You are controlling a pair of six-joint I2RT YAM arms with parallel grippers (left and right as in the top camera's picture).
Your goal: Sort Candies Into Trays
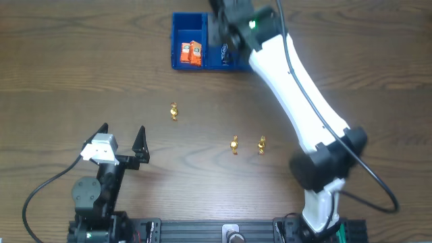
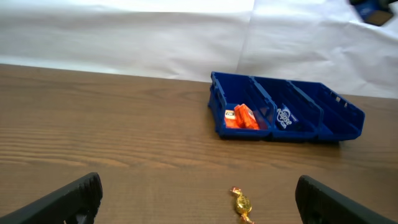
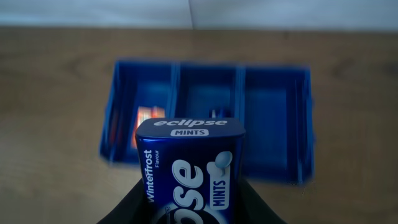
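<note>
Blue rectangular mint tin is sitting clamped in the right gripper, above the blue plastic three-compartment tray. Releasing off-centre is risking a divider strike or mixing with the orange candy boxes. The left gripper is resting spread apart, with a gold-wrapped candy just ahead.

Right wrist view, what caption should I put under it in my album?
The right gripper holds a blue mint tin, with the three-part blue tray just beyond it.
</note>
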